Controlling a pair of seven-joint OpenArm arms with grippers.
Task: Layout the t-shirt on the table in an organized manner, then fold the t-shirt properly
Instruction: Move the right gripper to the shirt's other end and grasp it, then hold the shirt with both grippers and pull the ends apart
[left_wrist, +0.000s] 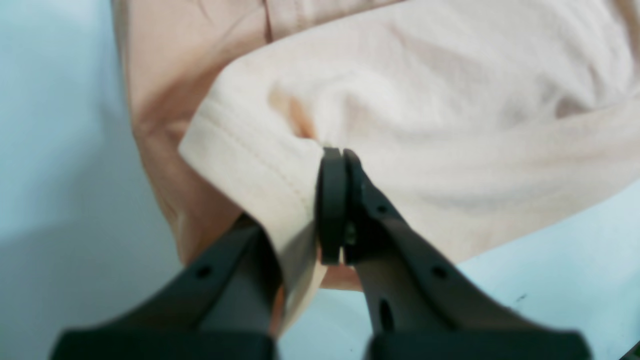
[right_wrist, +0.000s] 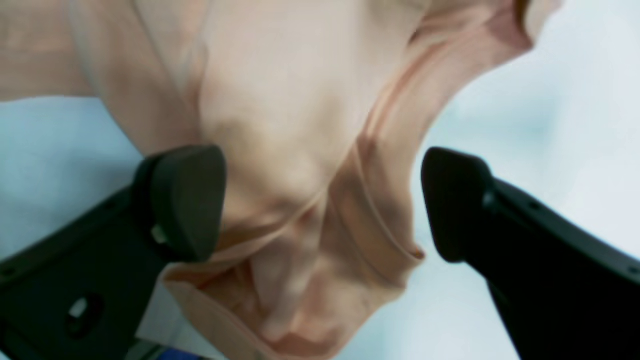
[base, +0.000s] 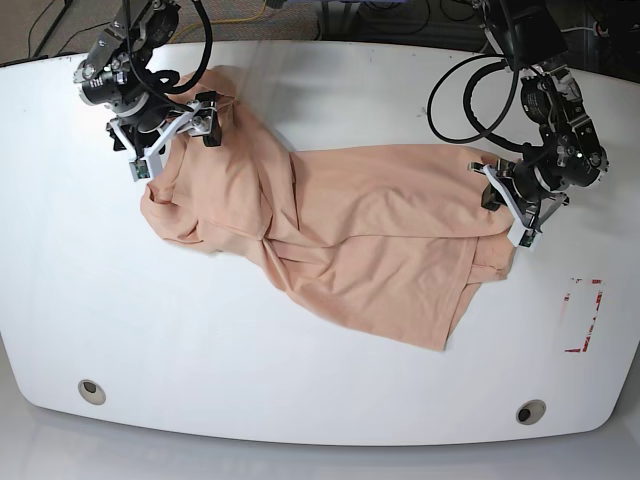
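The t-shirt (base: 340, 240) lies rumpled and twisted across the middle of the white counter (base: 300, 380), so the laying-out step is in hand (no folding yet). The left gripper (left_wrist: 334, 155) is clamped on a hemmed edge. The right gripper (right_wrist: 320, 200) stands wide apart over bunched cloth, gripping nothing. Next, it likely needs to close on that bunch, then both pull apart.
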